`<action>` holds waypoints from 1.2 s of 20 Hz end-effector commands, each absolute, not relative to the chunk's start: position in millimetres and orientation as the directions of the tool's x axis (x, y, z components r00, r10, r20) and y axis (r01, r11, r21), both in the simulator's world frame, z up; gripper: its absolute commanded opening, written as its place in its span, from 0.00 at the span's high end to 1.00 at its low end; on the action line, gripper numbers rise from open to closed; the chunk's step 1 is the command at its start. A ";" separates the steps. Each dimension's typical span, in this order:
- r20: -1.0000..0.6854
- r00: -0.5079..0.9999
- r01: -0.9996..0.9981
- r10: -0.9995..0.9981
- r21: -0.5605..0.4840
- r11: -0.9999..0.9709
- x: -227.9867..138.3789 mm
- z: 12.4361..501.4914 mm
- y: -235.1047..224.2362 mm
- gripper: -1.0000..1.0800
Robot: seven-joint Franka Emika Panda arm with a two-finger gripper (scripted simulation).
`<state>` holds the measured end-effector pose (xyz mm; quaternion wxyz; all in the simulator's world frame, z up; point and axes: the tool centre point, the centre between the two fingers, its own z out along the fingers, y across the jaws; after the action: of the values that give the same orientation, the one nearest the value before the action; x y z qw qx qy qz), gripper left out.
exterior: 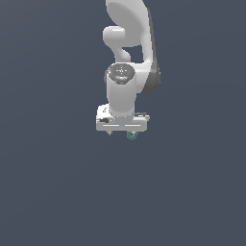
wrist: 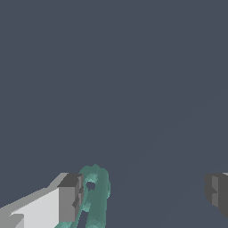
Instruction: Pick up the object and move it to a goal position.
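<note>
The object (exterior: 131,136) is a small teal-green lumpy piece that peeks out just under the white hand, toward the exterior view's right. In the wrist view the object (wrist: 94,196) lies between the fingers, right against one grey finger pad (wrist: 70,197). The other finger (wrist: 217,191) stands far from it. My gripper (wrist: 144,196) is open wide, with the jaws far apart and not closed on the object. In the exterior view the gripper (exterior: 121,133) points down from the white arm. Most of the object is hidden by the hand there.
A flat, plain dark grey-blue surface (exterior: 57,192) fills both views. No other object or marker shows.
</note>
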<state>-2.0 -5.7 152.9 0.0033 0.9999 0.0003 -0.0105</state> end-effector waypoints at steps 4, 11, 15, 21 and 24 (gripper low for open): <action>-0.025 1.000 -0.013 -0.013 0.008 -1.000 -2.8 152.3 -11.5 0.04; -0.042 0.996 -0.080 -0.081 0.014 -0.997 -5.3 149.7 -40.1 0.04; -0.040 0.997 -0.071 -0.072 0.013 -0.997 -6.2 149.8 -36.4 0.04; -0.034 0.999 -0.036 -0.037 0.009 -0.999 -16.4 149.4 -21.9 0.04; -0.029 1.000 -0.005 -0.005 0.007 -1.000 -25.7 149.0 -9.2 0.04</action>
<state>-21.1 -15.8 149.2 0.0039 0.9998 -0.0106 -0.0159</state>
